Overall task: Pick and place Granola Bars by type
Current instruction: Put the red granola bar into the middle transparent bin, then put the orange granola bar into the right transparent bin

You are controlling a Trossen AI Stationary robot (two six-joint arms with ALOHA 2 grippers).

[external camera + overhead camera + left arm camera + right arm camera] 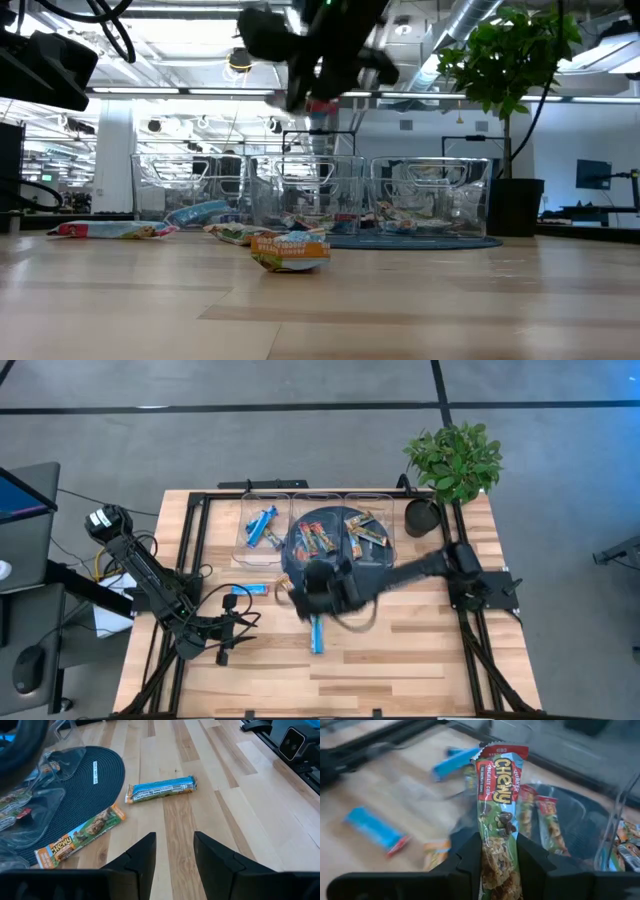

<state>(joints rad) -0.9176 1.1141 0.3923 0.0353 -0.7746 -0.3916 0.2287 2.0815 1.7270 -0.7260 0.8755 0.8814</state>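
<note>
Butcher-block table (pixel 420 650): right gripper (pixel 499 854) clamps a red-topped Chewy bar (pixel 497 815) above the dark mat (pixel 385 560); left gripper (pixel 174 851) parted, idle near a blue bar (pixel 160 789).

Right claw (pixel 499 857) raised, clamped; left claw (pixel 175 845) apparently parted.
</note>
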